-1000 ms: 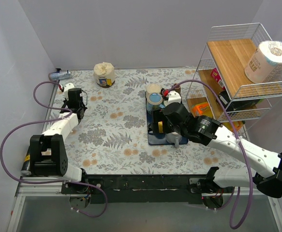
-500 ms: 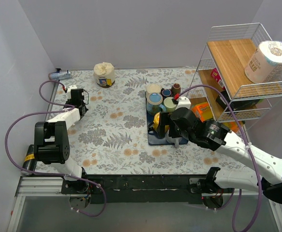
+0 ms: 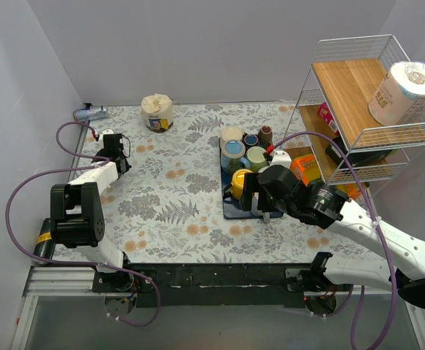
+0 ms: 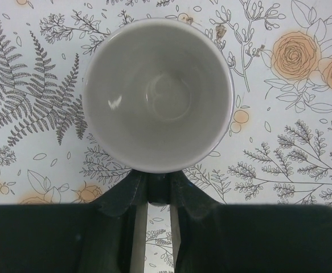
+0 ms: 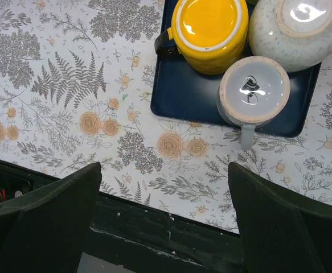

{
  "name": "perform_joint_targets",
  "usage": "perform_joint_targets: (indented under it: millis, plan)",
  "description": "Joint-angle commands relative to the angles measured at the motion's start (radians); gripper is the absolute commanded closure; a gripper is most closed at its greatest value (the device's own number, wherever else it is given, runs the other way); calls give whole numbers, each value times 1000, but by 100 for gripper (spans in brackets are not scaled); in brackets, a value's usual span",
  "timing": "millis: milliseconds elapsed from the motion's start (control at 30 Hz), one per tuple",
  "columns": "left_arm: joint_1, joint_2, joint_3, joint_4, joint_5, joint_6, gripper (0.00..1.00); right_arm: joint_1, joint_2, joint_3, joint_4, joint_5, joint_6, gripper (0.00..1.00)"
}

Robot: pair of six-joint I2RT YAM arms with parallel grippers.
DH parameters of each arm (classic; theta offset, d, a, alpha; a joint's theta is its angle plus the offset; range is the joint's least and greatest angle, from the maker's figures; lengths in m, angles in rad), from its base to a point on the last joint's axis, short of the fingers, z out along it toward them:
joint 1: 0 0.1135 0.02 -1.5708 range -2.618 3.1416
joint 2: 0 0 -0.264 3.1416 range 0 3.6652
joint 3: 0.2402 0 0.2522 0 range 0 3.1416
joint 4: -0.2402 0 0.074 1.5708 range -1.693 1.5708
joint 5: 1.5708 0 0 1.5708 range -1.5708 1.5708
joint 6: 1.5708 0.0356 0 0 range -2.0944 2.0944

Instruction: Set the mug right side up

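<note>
mug sits mouth-up on the floral table, far-left side. left gripper jaws narrow, pinched at its near wall, probably on the hidden handle. flip looks done; next: open, back off without tipping it. right gripper wide open, empty, over the tray edge

Desk open w/ wide room left of navy tray. Mugs packed tight on tray; wire rack walls right side; paper roll at back.
</note>
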Motion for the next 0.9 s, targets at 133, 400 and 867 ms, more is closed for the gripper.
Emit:
perform_joint_targets:
  millis: [133, 400, 867]
  plan:
    - [12, -33, 73, -27, 18, -1, 46, 1, 19, 29, -45, 9, 13, 1]
    - [12, -130, 107, -94, 69, -24, 16, 1, 72, 58, -169, 54, 11, 1]
    - [12, -507, 78, -234, 227, -103, 2, -39, -5, -218, -2, 137, -11, 5]
